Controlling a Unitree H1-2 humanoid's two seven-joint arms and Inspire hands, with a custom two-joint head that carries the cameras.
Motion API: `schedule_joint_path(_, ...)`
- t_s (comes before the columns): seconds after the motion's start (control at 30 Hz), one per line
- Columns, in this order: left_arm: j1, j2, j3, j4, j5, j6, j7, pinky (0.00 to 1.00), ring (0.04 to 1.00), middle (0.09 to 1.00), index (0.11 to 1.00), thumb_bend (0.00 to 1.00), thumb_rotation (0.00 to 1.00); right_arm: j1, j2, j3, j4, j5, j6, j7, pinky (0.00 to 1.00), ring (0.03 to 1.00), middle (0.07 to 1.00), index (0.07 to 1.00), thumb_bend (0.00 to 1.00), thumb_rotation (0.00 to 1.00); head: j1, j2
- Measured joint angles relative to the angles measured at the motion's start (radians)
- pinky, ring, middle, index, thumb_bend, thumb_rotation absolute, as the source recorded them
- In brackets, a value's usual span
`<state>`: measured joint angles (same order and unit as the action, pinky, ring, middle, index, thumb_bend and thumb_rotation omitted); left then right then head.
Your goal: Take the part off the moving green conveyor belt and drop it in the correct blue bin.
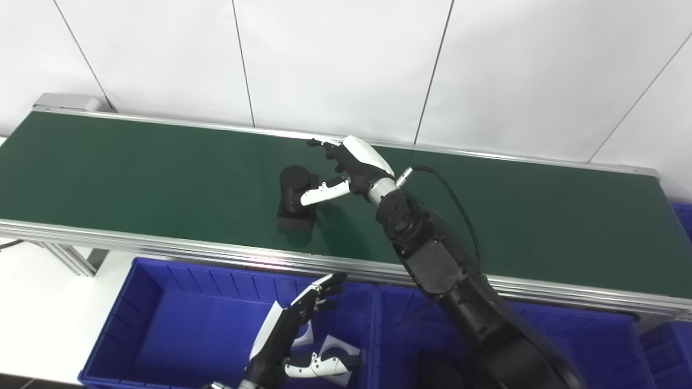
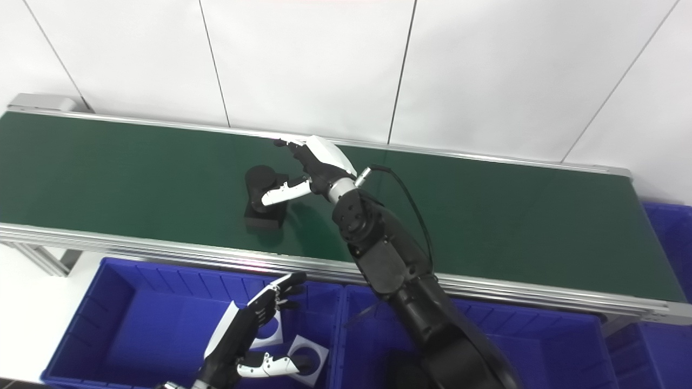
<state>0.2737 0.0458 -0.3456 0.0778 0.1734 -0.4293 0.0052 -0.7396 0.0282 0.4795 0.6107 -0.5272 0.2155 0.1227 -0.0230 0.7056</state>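
Note:
A black part point(image 1: 294, 195) with a round top on a square base sits on the green conveyor belt point(image 1: 135, 167), near its middle. My right hand point(image 1: 346, 167) reaches over the belt just right of the part, open, with its thumb over the part's top and the fingers spread above and behind it. It does not hold the part. My left hand point(image 1: 294, 337) is open and empty, hovering over the left blue bin point(image 1: 162, 319).
White square pieces with round holes point(image 2: 309, 354) lie in the left bin. A second blue bin point(image 1: 584, 346) sits to its right under my right arm, with a dark object in it. More blue bins show at the far right edge point(image 1: 682, 216).

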Motion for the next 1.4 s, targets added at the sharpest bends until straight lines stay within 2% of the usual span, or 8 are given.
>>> schedule_joint_path(0.43,0.007,0.002,-0.015,-0.02,0.03,0.0,0.027,0.78,0.848,0.863,0.824,0.82,0.34,-0.046,0.024,-0.003,0.171,-0.003,-0.054,-0.051,0.51,0.638,0.782,0.846,0.9,0.17,0.011,0.011)
schedule_joint_path(0.5,0.007,0.001,-0.016,-0.02,0.035,0.0,0.03,0.77,0.845,0.866,0.825,0.82,0.33,-0.046,0.027,-0.009,0.193,0.002,-0.072,-0.065,0.5,0.583,0.683,0.785,0.86,0.05,0.012,0.011)
schedule_joint_path(0.53,0.007,0.001,-0.017,-0.021,0.033,0.0,0.03,0.77,0.831,0.865,0.823,0.82,0.32,-0.046,0.027,-0.013,0.198,0.006,-0.082,-0.066,0.47,0.534,0.552,0.743,0.66,0.02,0.009,0.015)
schedule_joint_path(0.57,0.007,0.001,-0.017,-0.021,0.029,0.0,0.03,0.76,0.829,0.865,0.823,0.82,0.32,-0.046,0.027,-0.015,0.203,0.009,-0.092,-0.068,0.46,0.525,0.529,0.736,0.63,0.01,0.009,0.015)
schedule_joint_path(0.6,0.007,0.0,-0.017,-0.021,0.021,0.0,0.03,0.77,0.83,0.868,0.825,0.82,0.31,-0.046,0.027,-0.015,0.208,0.009,-0.094,-0.071,0.34,0.413,0.493,0.556,0.55,0.0,0.009,0.017)
schedule_joint_path(0.8,0.007,0.0,-0.016,-0.021,0.017,0.0,0.03,0.76,0.853,0.868,0.826,0.82,0.31,-0.038,0.029,-0.006,0.208,-0.015,-0.097,-0.138,0.22,0.416,0.503,0.492,0.52,0.0,0.005,0.015)
schedule_joint_path(0.97,0.004,0.002,-0.013,-0.021,0.016,0.0,0.03,0.77,0.846,0.87,0.825,0.84,0.33,-0.016,0.029,-0.009,0.194,-0.02,-0.098,-0.18,0.4,0.421,0.518,0.501,0.51,0.0,0.003,0.015)
schedule_joint_path(1.4,-0.014,0.019,-0.008,-0.017,-0.007,0.0,0.027,0.8,0.855,0.872,0.826,0.84,0.31,0.066,0.024,-0.051,0.044,-0.013,-0.111,-0.273,0.43,0.421,0.524,0.505,0.51,0.0,-0.018,0.014)
